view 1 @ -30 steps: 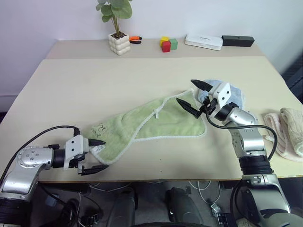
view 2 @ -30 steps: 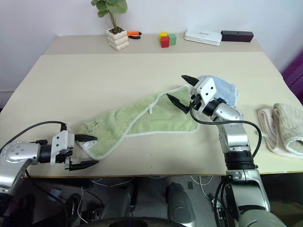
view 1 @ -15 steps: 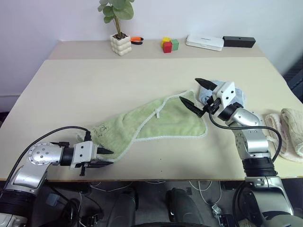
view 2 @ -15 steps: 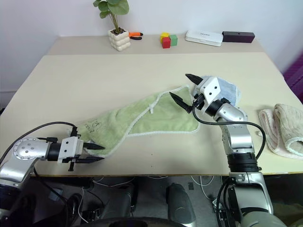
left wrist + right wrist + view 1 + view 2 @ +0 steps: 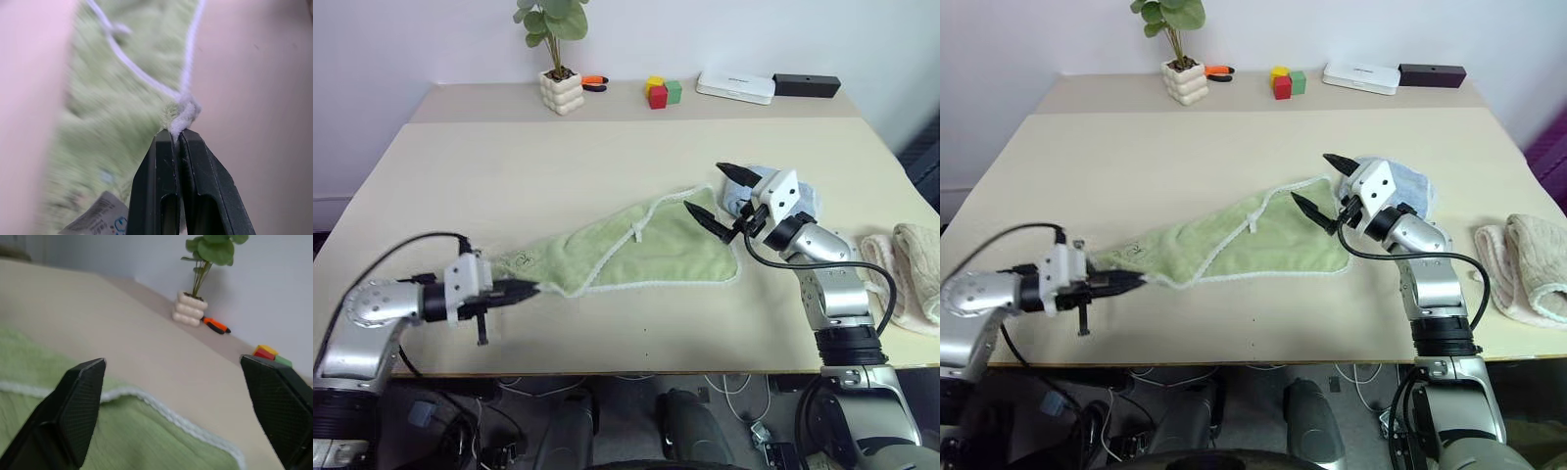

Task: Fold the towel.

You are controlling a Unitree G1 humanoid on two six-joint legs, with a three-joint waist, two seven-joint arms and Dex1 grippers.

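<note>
At the bench's (image 5: pixel 607 176) near left edge, left fingers (image 5: pixel 514 290) pinching the towel's (image 5: pixel 646 257) corner, right fingers (image 5: pixel 720 193) spread.

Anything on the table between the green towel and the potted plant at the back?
No. In the left eye view, bare beige tabletop separates the light green terry towel from the white-potted plant.

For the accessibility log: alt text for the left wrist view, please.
The left gripper, its two black fingers shut, pinches the white-stitched corner of the light green towel, which stretches away over the beige table.
</note>
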